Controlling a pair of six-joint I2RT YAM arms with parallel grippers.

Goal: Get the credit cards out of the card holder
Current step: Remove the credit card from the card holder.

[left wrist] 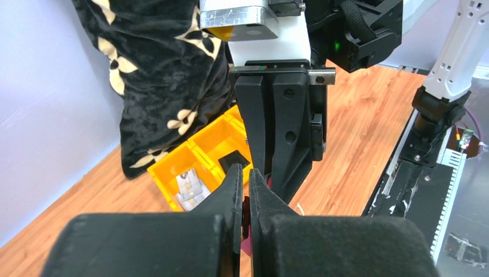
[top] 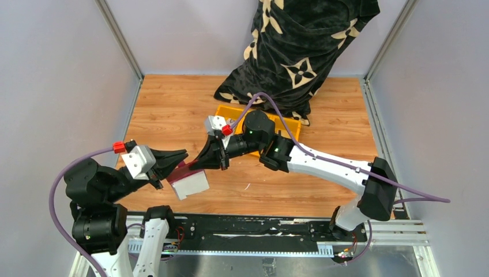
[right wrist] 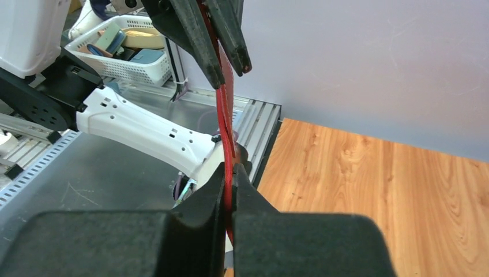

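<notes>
At the near-left of the bench, we see the left fingers closed tight on the card holder, pinching its dark red edge. The card holder sits between the two sets of tips. In the right wrist view it is edge-on and thin as a sheet, and from above a white panel droops below it. Further right, the right fingers are clamped on the same red leaf from the opposite side.
</notes>
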